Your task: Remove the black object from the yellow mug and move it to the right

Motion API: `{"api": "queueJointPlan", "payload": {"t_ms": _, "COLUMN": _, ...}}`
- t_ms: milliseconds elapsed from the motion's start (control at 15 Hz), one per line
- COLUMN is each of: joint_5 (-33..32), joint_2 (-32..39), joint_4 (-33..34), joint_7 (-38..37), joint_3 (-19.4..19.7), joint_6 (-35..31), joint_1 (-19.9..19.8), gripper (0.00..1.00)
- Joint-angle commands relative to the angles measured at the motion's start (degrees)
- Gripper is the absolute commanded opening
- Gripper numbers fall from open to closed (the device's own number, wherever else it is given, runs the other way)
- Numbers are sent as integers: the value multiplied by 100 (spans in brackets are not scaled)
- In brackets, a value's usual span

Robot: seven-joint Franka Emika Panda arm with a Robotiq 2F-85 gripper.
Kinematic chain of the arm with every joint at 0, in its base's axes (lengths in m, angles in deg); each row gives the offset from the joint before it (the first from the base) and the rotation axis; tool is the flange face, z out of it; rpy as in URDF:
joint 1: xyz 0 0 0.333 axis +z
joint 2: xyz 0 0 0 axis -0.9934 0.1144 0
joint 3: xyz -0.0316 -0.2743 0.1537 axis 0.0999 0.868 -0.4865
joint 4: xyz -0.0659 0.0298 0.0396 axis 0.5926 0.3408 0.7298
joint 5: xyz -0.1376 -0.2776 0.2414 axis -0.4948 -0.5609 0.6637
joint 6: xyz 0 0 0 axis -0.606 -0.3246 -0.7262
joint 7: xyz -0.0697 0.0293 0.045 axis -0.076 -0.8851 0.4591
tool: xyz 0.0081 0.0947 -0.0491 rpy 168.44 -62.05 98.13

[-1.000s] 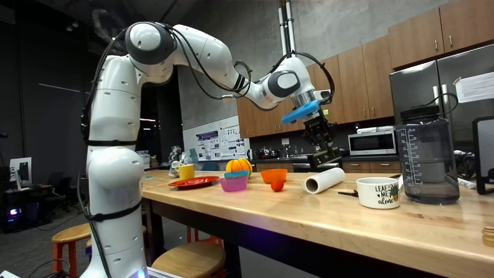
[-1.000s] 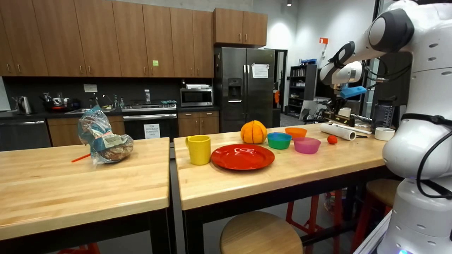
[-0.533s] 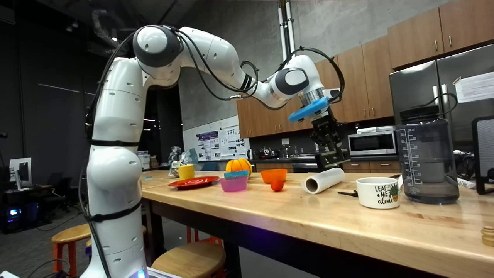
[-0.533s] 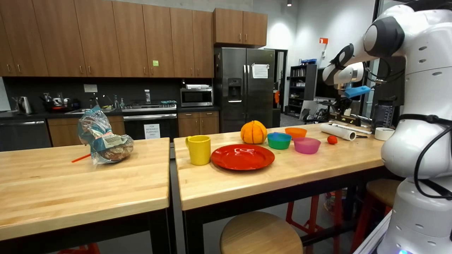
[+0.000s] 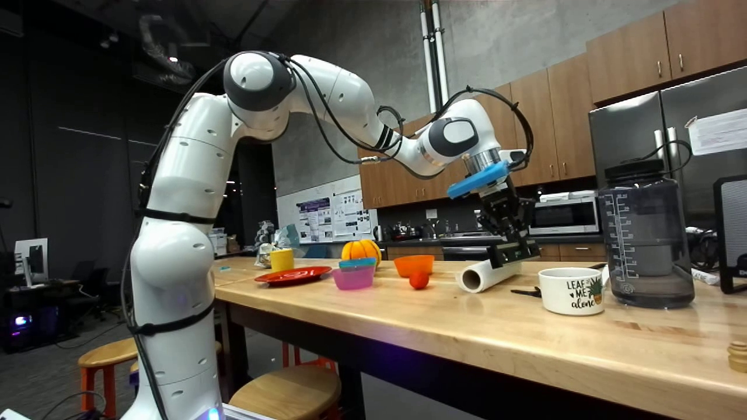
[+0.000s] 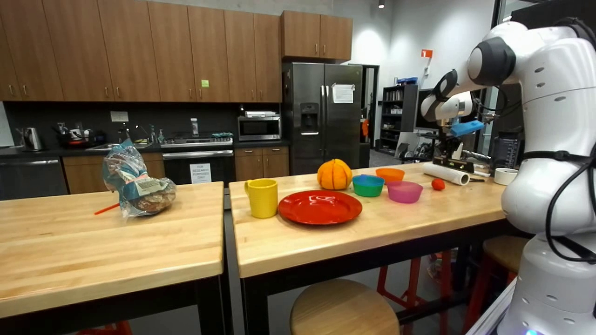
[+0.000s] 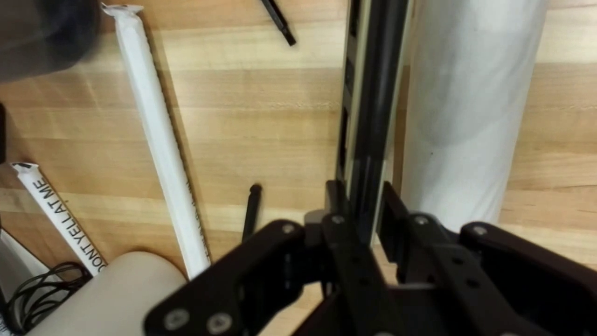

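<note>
Robot arm (image 5: 327, 87): glossy white, rounded segments (image 5: 189, 166) dotted with small recesses (image 6: 540, 84). Dark grey joint rings (image 5: 274, 99) around round white caps (image 5: 251, 71). Black cables (image 5: 514, 107) looped outside; black straps (image 5: 180, 217) on lower segments. Narrow black stripes (image 5: 385, 137) on forearm (image 5: 356, 99). Silver collar (image 5: 483, 160) at wrist (image 5: 481, 125); bright blue attachment (image 5: 478, 179) below. Blue light (image 5: 213, 413) at base (image 5: 175, 402). Gripper (image 7: 361, 189): black, jointed links (image 7: 228, 280), silver screw heads (image 7: 219, 323).
</note>
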Motion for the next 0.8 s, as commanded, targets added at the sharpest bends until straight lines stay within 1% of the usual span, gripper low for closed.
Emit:
{"api": "queueJointPlan", "payload": {"t_ms": 0, "joint_5": 61, "joint_2": 388, "joint_4": 411, "joint_7": -16, "joint_3": -185, "joint_6": 31, "joint_1": -225, "gripper": 5}}
{"api": "queueJointPlan", "payload": {"t_ms": 400, "joint_5": 191, "joint_2": 856, "joint_4": 936, "joint_7": -77, "joint_3": -387, "joint_6": 72, "joint_1": -418, "gripper": 5}}
{"api": "queueJointPlan", "payload": {"t_ms": 733, "joint_5": 212, "joint_2": 1086, "joint_4": 1305, "joint_7": -196, "joint_3": -490, "joint_6": 87, "joint_1": -517, "gripper": 5}}
